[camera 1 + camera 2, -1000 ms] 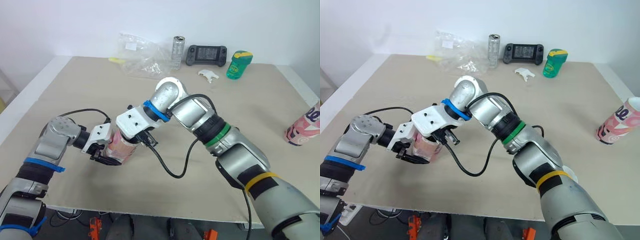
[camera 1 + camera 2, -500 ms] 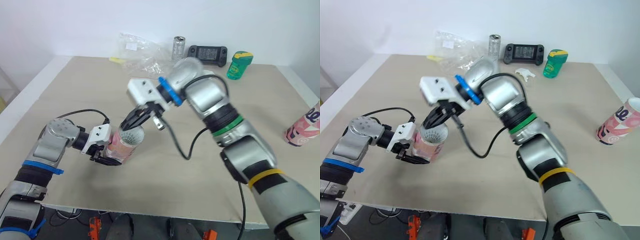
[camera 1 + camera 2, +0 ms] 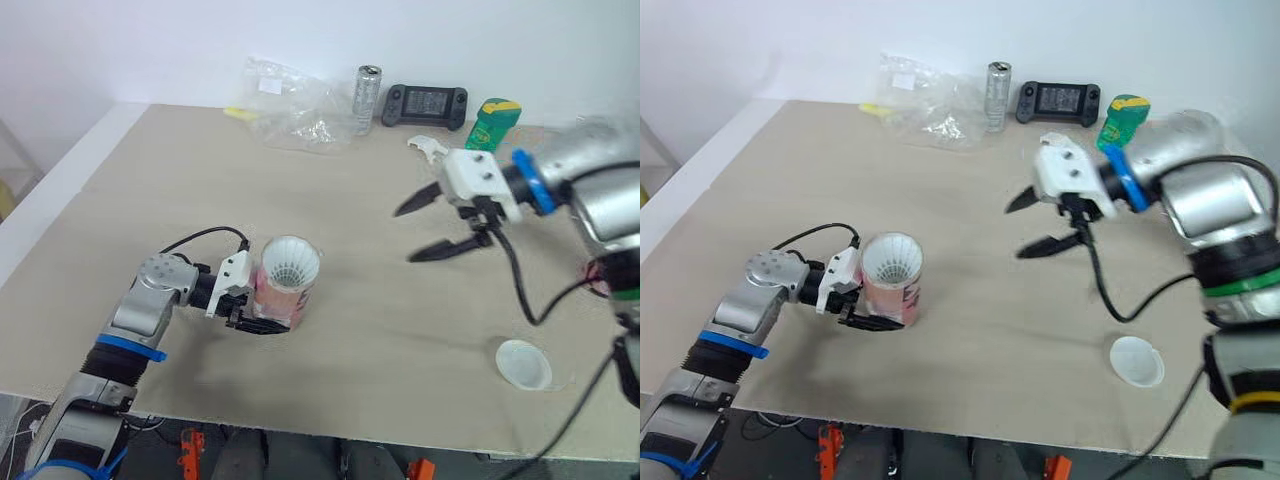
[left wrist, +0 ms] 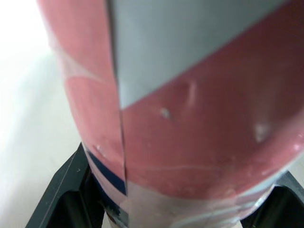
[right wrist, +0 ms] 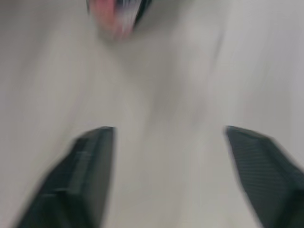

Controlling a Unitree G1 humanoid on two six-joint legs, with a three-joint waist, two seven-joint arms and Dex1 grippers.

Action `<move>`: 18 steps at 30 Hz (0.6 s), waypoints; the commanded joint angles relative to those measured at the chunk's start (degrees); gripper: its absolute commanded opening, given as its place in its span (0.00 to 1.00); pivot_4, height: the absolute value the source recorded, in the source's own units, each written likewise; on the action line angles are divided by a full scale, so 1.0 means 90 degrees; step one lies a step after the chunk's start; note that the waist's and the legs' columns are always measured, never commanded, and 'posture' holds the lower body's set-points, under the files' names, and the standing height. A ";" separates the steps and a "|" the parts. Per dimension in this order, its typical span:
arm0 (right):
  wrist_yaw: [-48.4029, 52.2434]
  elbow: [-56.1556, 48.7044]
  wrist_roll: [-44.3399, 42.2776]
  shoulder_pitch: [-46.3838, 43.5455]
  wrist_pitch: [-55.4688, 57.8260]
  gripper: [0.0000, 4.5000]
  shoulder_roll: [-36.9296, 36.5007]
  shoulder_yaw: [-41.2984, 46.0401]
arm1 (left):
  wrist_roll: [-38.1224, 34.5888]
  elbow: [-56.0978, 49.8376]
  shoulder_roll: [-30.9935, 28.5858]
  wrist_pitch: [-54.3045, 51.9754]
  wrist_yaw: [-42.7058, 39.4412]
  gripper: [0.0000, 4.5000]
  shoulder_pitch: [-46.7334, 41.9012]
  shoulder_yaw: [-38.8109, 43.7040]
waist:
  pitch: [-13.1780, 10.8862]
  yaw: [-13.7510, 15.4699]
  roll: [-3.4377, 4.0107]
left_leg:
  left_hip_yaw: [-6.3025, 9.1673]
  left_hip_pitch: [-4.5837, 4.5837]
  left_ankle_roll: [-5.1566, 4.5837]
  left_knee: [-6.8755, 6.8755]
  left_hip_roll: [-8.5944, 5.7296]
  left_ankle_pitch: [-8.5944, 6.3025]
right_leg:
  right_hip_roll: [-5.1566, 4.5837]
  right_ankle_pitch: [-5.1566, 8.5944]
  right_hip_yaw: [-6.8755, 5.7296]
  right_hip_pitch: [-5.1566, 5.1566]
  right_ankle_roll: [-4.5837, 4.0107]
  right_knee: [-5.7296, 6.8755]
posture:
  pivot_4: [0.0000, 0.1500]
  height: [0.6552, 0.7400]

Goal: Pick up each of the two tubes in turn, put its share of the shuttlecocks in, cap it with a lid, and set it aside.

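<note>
A pink tube stands near the table's front left, its open top showing a white shuttlecock inside. My left gripper is shut on the tube's lower wall; the left wrist view has the pink tube pressed between the dark fingers. My right gripper hangs open in the air well to the right of the tube, nothing between its fingers. A white lid lies flat near the front right edge.
At the back of the table are a crumpled clear plastic bag, a silver can, a black game controller, a green bottle and a small white part.
My right gripper rose from the tube's mouth, swung far to the right and opened, leaving the shuttlecock in the tube. The left gripper kept its hold. The camera view shifted.
</note>
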State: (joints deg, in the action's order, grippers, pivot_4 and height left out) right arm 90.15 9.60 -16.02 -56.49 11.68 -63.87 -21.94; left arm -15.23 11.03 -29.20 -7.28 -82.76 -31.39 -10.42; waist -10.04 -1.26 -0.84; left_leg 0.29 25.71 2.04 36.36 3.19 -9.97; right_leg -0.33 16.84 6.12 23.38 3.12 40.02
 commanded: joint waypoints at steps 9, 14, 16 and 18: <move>0.0261 0.0786 0.0563 0.1894 -0.0932 0.97 -0.1702 0.0072 | 0.0217 0.0623 0.1250 0.0638 0.0650 0.65 0.0259 -0.0573 | -0.0002 -0.0113 0.0004 | -0.0009 -0.0019 -0.0009 0.0007 -0.0003 -0.0005 | 0.0000 -0.0001 0.0013 -0.0014 0.0009 0.0001 | 1.00 0.81; -0.0073 0.1031 0.1053 0.2329 -0.0881 0.97 -0.1196 0.0164 | 0.0539 0.1183 0.1339 0.1172 0.0719 0.65 0.0187 -0.0741 | 0.0002 -0.0164 0.0010 | -0.0017 -0.0065 -0.0002 0.0010 -0.0008 0.0002 | -0.0001 -0.0010 0.0030 -0.0051 0.0030 0.0000 | 1.00 0.81; -0.0271 0.1199 0.1239 0.2384 -0.0808 0.97 -0.0921 0.0199 | 0.0621 0.1357 0.1343 0.1361 0.0755 0.65 0.0158 -0.0731 | 0.0003 -0.0160 0.0012 | -0.0016 -0.0072 0.0002 0.0011 -0.0010 0.0009 | -0.0001 -0.0003 0.0030 -0.0057 0.0055 0.0000 | 1.00 0.81; -0.0401 0.1374 0.1397 0.2447 -0.0795 0.97 -0.0718 0.0245 | 0.0612 0.1417 0.1335 0.1439 0.0757 0.65 0.0152 -0.0701 | 0.0003 -0.0160 0.0012 | -0.0016 -0.0072 0.0008 0.0012 -0.0010 0.0018 | -0.0002 -0.0010 0.0030 -0.0059 0.0063 0.0000 | 1.00 0.81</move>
State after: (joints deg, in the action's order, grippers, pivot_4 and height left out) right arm 87.41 20.95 -4.61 -34.41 4.45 -70.10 -21.80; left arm -11.46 22.11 -16.67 5.10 -76.60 -30.15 -16.05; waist -10.02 -2.70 -0.73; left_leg 0.14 25.07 2.13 36.47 3.08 -9.76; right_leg -0.35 16.72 6.41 22.85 3.72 40.01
